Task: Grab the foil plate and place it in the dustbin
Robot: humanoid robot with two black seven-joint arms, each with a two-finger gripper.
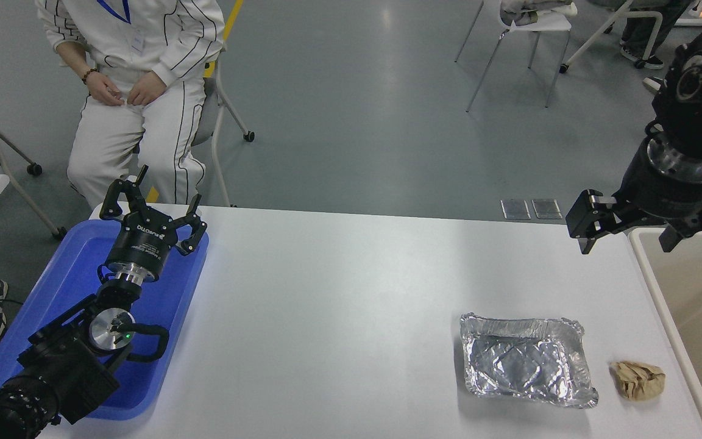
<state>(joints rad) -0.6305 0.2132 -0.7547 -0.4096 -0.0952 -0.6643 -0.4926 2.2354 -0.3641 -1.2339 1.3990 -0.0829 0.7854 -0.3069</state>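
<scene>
Plainly, with the foil plate (526,360) on the near right table and the right gripper (625,235) spread-jawed far above, a careless pinch could crumple its thin rim.

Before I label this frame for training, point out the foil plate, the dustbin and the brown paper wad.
foil plate (524,360): head view, on its crinkled floor.
dustbin (662,299): head view, on its pale left rim.
brown paper wad (637,379): head view, on its crumpled middle.
</scene>
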